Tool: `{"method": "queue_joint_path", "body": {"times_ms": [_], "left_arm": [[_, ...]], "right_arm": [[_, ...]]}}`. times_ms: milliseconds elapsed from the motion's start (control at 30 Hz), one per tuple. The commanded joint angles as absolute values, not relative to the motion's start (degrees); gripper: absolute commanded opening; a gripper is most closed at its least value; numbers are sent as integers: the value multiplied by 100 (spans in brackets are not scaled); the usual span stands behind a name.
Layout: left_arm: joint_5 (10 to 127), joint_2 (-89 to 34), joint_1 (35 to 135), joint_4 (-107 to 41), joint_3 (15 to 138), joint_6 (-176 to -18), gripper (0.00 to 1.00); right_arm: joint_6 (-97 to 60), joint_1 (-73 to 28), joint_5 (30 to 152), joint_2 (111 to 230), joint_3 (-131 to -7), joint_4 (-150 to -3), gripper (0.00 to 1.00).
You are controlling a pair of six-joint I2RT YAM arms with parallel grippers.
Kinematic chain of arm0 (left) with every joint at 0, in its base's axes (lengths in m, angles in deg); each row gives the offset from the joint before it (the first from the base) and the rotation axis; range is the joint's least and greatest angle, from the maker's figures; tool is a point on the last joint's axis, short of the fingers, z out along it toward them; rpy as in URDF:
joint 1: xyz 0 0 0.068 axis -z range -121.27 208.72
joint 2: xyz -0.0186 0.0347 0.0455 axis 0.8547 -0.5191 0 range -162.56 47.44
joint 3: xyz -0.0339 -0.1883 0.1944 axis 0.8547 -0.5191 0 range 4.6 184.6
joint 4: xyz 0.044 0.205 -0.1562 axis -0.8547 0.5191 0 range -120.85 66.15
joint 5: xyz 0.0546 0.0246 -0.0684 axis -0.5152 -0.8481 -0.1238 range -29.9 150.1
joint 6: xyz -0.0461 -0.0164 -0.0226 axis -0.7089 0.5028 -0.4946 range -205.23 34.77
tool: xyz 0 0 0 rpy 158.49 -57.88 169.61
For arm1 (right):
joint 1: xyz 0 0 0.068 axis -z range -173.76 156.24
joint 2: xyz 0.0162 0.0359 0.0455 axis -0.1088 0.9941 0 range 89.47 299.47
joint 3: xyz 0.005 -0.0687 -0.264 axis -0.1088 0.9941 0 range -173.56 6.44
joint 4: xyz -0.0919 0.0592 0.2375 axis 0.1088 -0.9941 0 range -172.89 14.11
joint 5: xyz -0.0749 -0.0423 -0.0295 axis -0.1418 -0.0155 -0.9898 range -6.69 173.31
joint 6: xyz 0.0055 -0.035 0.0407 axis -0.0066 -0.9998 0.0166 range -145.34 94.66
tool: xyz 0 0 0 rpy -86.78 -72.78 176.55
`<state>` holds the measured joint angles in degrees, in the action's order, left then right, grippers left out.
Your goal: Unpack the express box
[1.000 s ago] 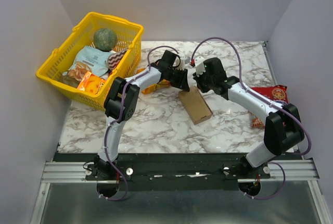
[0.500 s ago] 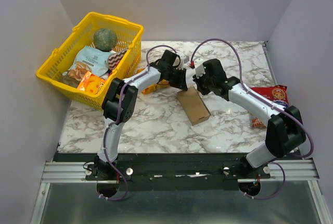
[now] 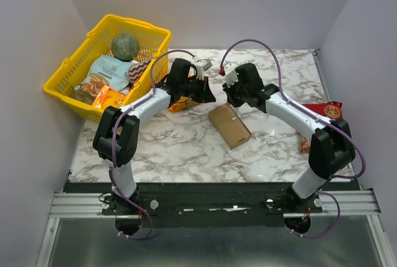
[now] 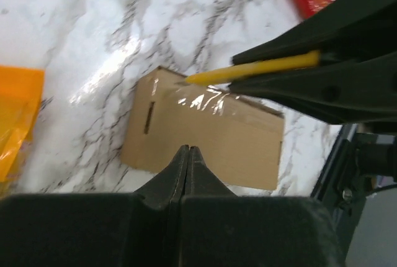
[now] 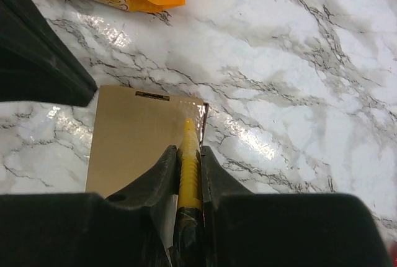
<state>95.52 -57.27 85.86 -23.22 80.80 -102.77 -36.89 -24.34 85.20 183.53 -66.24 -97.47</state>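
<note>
The express box (image 3: 229, 125) is a small brown cardboard box lying flat and closed on the marble table, with shiny clear tape (image 4: 205, 99) over its far end. It also shows in the right wrist view (image 5: 133, 136). My right gripper (image 3: 231, 97) is shut on a yellow pointed tool (image 5: 188, 140), whose tip sits at the box's taped far edge. My left gripper (image 3: 208, 91) is shut and empty. It hovers just left of the box's far end, with its tip (image 4: 188, 149) over the box (image 4: 205, 143).
An orange snack packet (image 3: 184, 102) lies left of the box under my left arm. A red snack bag (image 3: 327, 111) lies at the right edge. A yellow basket (image 3: 65, 68) with a green ball and snack bags stands at the back left.
My left arm has swung out to the left and its gripper has drawn back from the box's far end. My right gripper has shifted slightly to the left. The box has barely moved.
</note>
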Motion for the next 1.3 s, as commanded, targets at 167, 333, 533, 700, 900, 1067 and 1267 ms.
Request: {"method": "queue_joint_path", "body": {"times_ms": [167, 333, 533, 700, 900, 1067, 1267], "left_arm": [[10782, -6629, 8702, -4006, 8282, -11220, 0], [10712, -6840, 8773, -4087, 8300, -11475, 0], [10712, -6954, 8790, -4202, 8124, -11616, 0], [10484, -7200, 8799, -4044, 8203, -11616, 0], [10256, -7481, 8834, -3798, 8343, -11520, 0], [10132, -7552, 8834, -3675, 8414, -11476, 0], [10053, -7596, 8834, -3578, 8449, -11441, 0]], "right_arm": [[-3519, -2601, 7963, 18395, -6739, -9761, 0], [-3307, -2627, 7443, 18228, -6642, -9628, 0], [-3316, -2680, 7461, 18272, -6501, -9593, 0], [-3307, -2698, 7452, 18377, -6562, -9584, 0], [-3325, -2707, 7478, 18333, -6721, -9575, 0], [-3334, -2715, 7548, 18351, -6642, -9541, 0], [-3299, -2742, 7540, 18307, -6642, -9531, 0]]}}
